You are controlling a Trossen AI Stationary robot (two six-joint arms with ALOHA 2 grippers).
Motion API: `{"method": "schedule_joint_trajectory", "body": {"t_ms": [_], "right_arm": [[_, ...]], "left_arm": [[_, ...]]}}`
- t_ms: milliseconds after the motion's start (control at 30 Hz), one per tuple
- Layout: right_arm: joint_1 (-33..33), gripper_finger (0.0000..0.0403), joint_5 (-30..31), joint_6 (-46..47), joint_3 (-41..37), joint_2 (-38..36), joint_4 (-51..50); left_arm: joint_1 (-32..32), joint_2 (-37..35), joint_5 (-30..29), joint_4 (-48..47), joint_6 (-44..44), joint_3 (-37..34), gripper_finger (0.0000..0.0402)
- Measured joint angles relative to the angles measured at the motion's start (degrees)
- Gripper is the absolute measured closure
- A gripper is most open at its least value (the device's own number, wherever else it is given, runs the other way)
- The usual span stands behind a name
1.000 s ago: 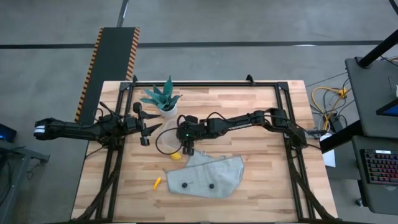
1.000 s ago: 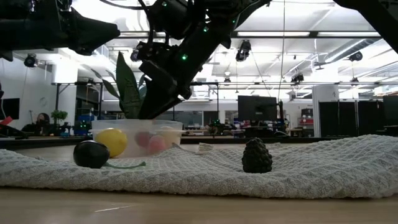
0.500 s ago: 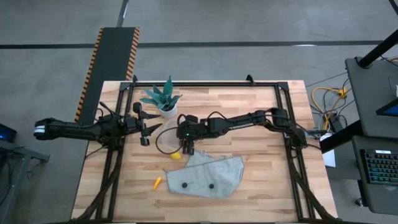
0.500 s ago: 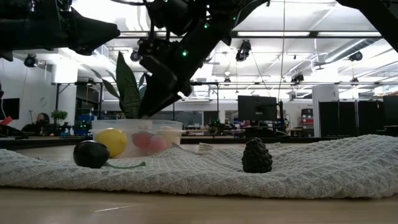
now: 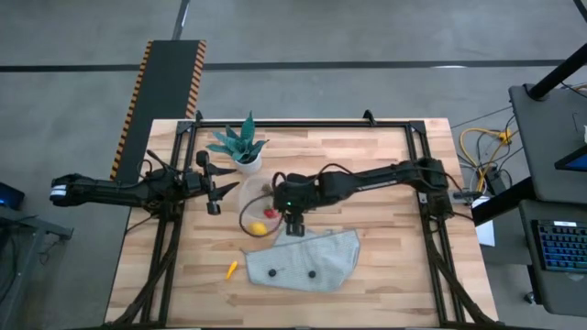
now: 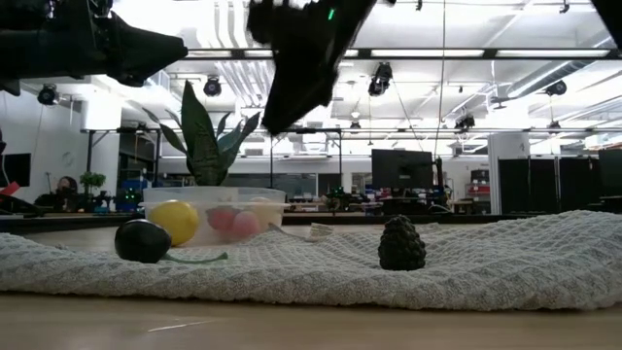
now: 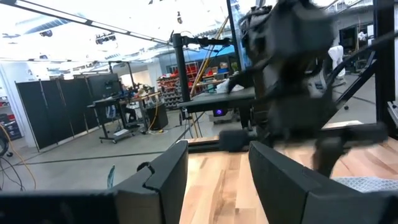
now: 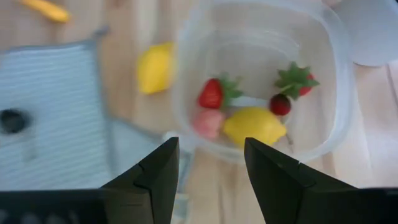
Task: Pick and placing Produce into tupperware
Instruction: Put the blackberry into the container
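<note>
My right tool hangs empty with its fingers apart, above the near edge of the tupperware and the top edge of the grey cloth. Inside the tub I see a lemon, a strawberry, a pink piece and two small red berries. Outside it, a second lemon lies on the tabletop just beside the tub wall, two dark pieces sit on the cloth, and a small orange piece lies off the cloth's left corner. I judge the next pick to be the right-hand dark piece on the cloth: I should come straight down over it with my fingers across its short axis, keep from pinching the cloth so I don't drag it, and lift well above the rim before moving over. It is small and bumpy, so it may squirt out if I pinch off-centre. My left tool waits apart and empty, left of the tub, near the plant. I can read no brand, label or writing anywhere.
</note>
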Motion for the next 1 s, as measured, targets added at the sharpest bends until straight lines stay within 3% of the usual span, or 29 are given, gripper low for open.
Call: {"method": "schedule_joint_trajectory", "body": {"t_ms": [300, 533, 733, 1000], "right_arm": [[7.6, 0.0234, 0.4, 0.7, -2.3, -11.4, -3.1], [15.8, 0.0235, 9.3, 1.9, -7.0, -18.7, -3.4], [22.8, 0.0234, 14.8, 2.4, -10.5, -20.3, -1.3], [26.2, 0.0234, 15.3, 9.5, -14.9, -20.0, 1.1]], "left_arm": [[0.0, 0.1, 0.0, 0.0, 0.0, 0.0, 0.0245], [0.0, 0.1, 0.0, 0.0, -0.1, 0.0, 0.0245], [0.0, 0.1, 0.0, 0.0, -0.1, 0.0, 0.0245], [0.0, 0.1, 0.0, 0.0, -0.3, 0.0, 0.0245]]}}
